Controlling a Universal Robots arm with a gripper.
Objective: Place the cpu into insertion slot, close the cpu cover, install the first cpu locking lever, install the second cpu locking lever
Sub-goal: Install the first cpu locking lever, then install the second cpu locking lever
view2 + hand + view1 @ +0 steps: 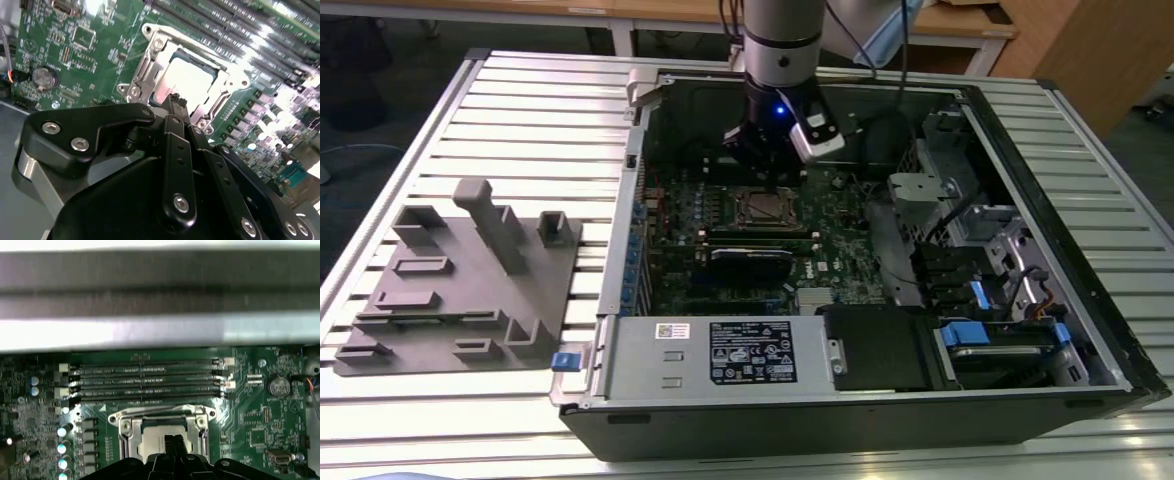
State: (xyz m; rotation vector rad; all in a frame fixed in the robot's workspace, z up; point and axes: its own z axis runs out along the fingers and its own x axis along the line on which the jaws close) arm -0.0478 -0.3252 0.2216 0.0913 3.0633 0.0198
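Dull silver-grey square cpu [187,82] seated in shiny-rimmed insertion slot [145,75], thin metal cpu cover [162,416] down around it, black gripper [176,101] w/ jaws pressed together just above cpu.

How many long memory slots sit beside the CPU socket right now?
4 memory slots, stacked parallel in a row along one side of the insertion slot; the hand hovers over the socket and may hide nearby parts.

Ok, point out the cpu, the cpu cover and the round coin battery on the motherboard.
cpu [187,80], second wrist view, on its bright metal top.
cpu cover [122,428], first wrist view, on the frame's side bar.
coin battery [44,78], second wrist view, on its round face.
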